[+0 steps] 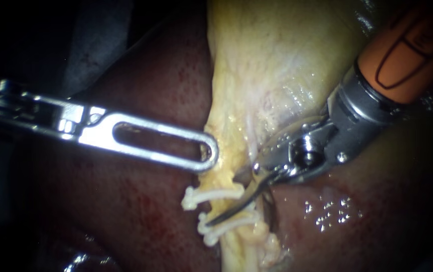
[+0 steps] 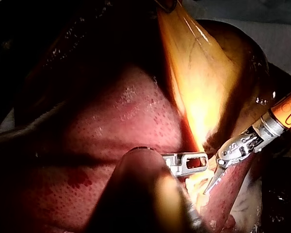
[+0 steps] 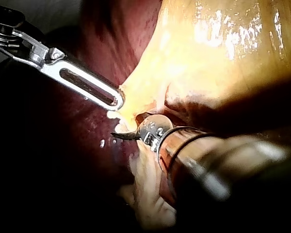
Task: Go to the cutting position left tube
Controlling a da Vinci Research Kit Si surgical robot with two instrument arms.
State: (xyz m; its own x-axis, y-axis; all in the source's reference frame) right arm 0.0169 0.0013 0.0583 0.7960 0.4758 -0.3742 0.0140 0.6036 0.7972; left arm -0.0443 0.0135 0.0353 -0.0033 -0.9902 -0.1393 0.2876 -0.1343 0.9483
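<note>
danger: my closed right curved-blade instrument (image 1: pixel 222 215), just beside white clips (image 1: pixel 211 195) on the pale tube (image 1: pixel 244 243), could nick one; left slotted instrument (image 1: pixel 208 153) clamps yellow gallbladder (image 1: pixel 276 55).

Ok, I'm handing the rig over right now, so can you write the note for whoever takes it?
Left instrument: jaws shut on the lower edge of the gallbladder, pulling it taut beside the liver.
Right instrument: its thin curved tip lies across the clipped tube, between the upper clip and the lower clips.
Done: the tip appears to be at the cutting spot.
Left: check the placement; the tube is not yet cut.
</note>
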